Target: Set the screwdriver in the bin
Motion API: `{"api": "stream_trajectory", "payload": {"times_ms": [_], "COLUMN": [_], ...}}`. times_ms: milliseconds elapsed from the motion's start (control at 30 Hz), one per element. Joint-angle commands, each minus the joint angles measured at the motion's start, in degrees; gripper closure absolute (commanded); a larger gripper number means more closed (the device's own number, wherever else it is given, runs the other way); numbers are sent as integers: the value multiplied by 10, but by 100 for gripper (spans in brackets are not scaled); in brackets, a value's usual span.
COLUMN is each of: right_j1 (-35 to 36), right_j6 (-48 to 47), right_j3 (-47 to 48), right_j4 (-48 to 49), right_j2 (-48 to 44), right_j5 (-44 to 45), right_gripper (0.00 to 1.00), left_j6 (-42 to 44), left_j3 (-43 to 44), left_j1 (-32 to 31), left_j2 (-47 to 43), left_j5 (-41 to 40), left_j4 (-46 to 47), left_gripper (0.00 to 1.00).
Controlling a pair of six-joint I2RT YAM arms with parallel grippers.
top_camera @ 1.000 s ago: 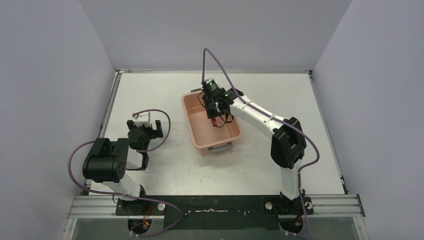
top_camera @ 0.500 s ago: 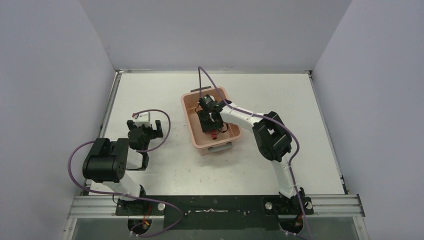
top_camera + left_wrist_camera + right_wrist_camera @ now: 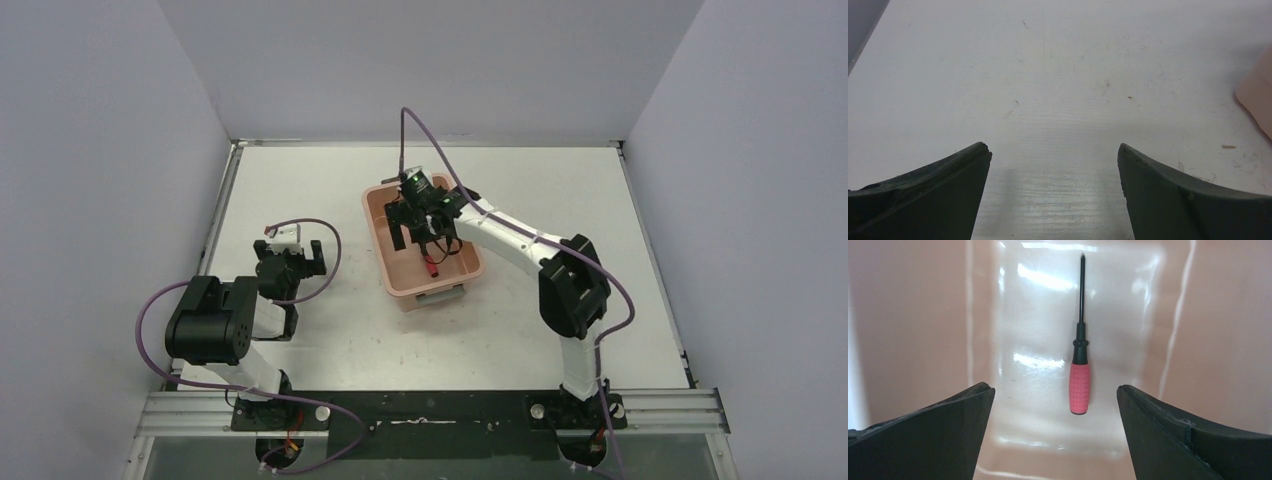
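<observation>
Hovering over the bin (image 3: 377, 240) with right tool (image 3: 1054, 388) spread wide, off the screwdriver (image 3: 1080, 347) lying flat inside; with left tool (image 3: 1054, 147) likewise apart above the worktop (image 3: 1048, 75).

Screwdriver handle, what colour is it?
Red, with a black shaft; the screwdriver shows best in the right wrist view.

White table (image 3: 300, 190); salmon bin (image 3: 377, 245) rests on it.

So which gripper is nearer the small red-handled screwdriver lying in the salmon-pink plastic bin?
Right. The right gripper hangs open directly above the screwdriver inside the bin; the left gripper is over the table, off to the bin's left.
</observation>
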Motion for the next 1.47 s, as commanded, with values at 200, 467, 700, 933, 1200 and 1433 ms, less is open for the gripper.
{"api": "stream_trajectory", "payload": {"times_ms": [200, 467, 700, 933, 1200, 1433], "right_j1": [-1, -116, -263, -378, -425, -434], "right_j6": [-34, -41, -62, -106, -117, -117], "right_j3": [36, -137, -376, -627, -848, -890], "right_j4": [-7, 110, 288, 534, 847, 967], "right_j2": [-162, -327, -467, -533, -509, -437], "right_j5": [71, 126, 136, 96, 104, 86], "right_gripper": [0, 0, 0, 0, 0, 0], "left_j6": [0, 0, 0, 1, 0, 1], "left_j3": [5, 6, 5, 5, 5, 5], "left_j1": [-1, -1, -1, -1, -1, -1], "left_j2": [-5, -6, -6, -5, -6, -6], "left_j5": [4, 4, 3, 3, 3, 3], "left_j4": [27, 26, 27, 27, 28, 28], "left_gripper": [3, 3, 3, 3, 3, 3]}}
